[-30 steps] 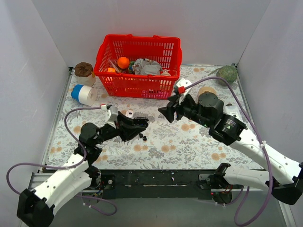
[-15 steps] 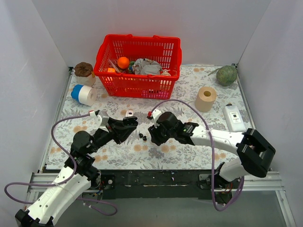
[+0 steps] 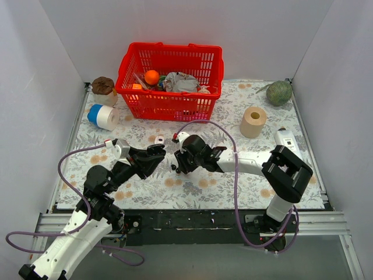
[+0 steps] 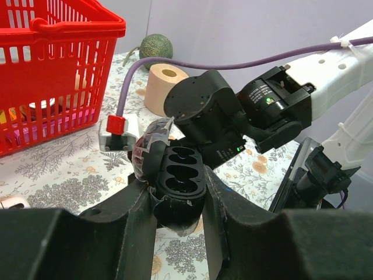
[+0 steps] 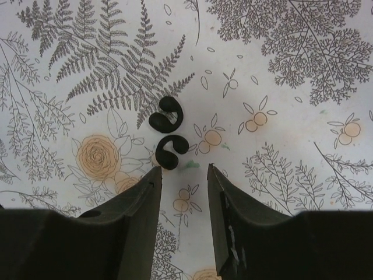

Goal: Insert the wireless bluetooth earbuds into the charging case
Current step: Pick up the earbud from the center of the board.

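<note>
My left gripper (image 3: 156, 155) is shut on the black charging case (image 4: 180, 175), which it holds open above the mat, its bud slots empty. The gripper's fingers (image 4: 140, 216) press the case from both sides. Two black earbuds (image 5: 165, 112) (image 5: 170, 153) lie side by side on the floral mat. My right gripper (image 5: 183, 170) is open and empty, pointing down, with the nearer bud just ahead of its left fingertip. In the top view the right gripper (image 3: 176, 164) is just right of the case. I cannot make out the white pair of buds.
A red basket (image 3: 169, 106) of items stands at the back. A tape roll (image 3: 103, 116) and a brown object (image 3: 103, 86) are at the left. A paper roll (image 3: 253, 121), a green ball (image 3: 279, 92) and a white device (image 3: 285, 143) are at the right. A small white object (image 3: 159, 140) lies near the case.
My right arm has swung in from the right and lowered its open gripper over the black earbuds. My left gripper, still holding the case, has drifted slightly left.
</note>
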Robot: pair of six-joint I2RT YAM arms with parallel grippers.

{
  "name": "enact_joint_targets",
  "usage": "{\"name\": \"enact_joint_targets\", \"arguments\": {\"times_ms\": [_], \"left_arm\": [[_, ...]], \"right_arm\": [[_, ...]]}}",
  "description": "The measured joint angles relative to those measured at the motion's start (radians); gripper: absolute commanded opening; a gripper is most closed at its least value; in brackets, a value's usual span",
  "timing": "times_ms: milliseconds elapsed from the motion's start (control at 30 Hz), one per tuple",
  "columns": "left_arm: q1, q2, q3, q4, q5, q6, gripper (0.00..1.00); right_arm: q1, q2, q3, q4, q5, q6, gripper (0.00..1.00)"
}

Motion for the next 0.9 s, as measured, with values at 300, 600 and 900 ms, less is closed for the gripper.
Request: {"name": "enact_joint_targets", "arguments": {"times_ms": [300, 600, 900], "left_arm": [[0.0, -0.003, 0.0, -0.014, -0.003, 0.0, 0.0], [0.0, -0.021, -0.002, -0.015, -0.006, 0.0, 0.0], [0.0, -0.021, -0.002, -0.016, -0.006, -0.001, 0.0]], "right_arm": [[0.0, 0.04, 0.041, 0.028, -0.001, 0.018, 0.41], [0.004, 0.04, 0.041, 0.083, -0.1, 0.053, 0.42], [0.008, 0.09, 0.041, 0.076, -0.133, 0.064, 0.43]]}}
